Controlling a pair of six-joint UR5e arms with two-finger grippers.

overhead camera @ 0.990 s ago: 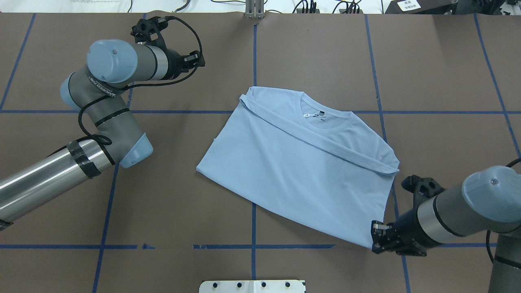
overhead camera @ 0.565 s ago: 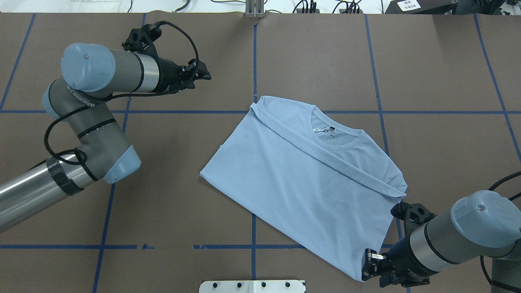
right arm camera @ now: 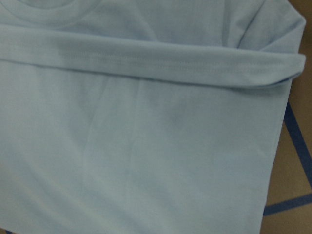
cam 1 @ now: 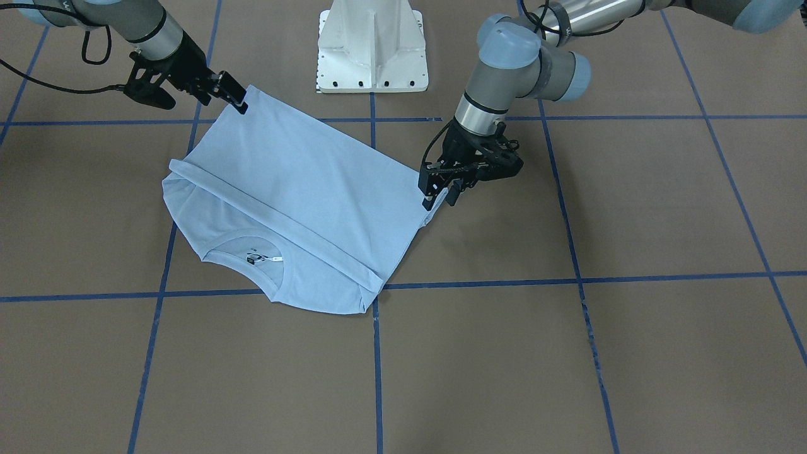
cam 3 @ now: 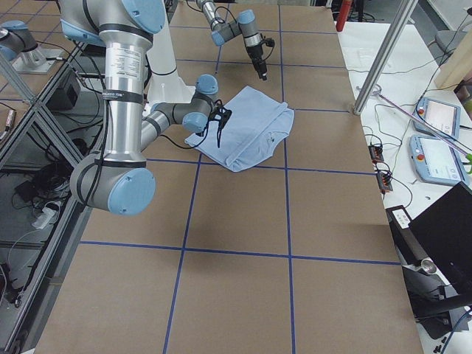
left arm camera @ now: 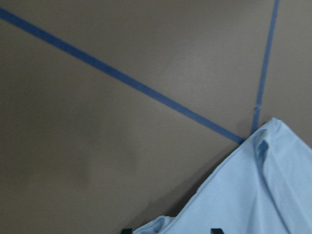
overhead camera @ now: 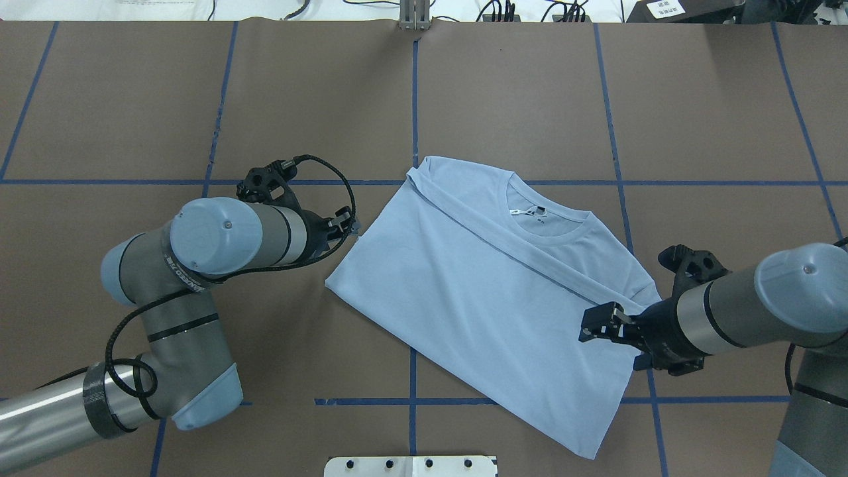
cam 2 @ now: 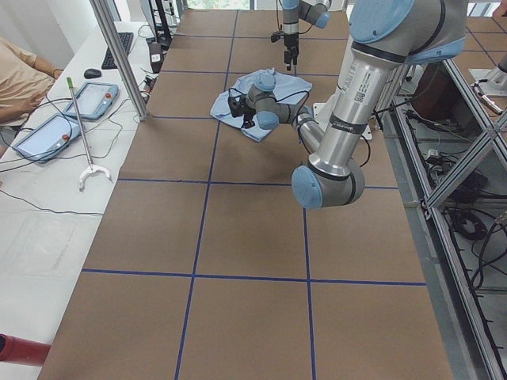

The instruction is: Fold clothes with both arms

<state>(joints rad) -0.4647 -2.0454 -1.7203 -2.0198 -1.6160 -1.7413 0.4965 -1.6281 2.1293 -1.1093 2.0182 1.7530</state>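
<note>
Bright, even overhead light in all views, no hard shadows. Tabletop [overhead camera: 530,99] is matte, with only a faint sheen patch in the left wrist view. Thin soft shadow under the T-shirt [overhead camera: 490,298] edges and below the arms. Glare streaks on the left arm [overhead camera: 40,424] along its silver tube. Far strip at the top of the overhead view is blown out white. Both wrist views are soft; the left one darkens toward its lower left corner. Side views show wide-angle lean on the post [cam 2: 119,55].
</note>
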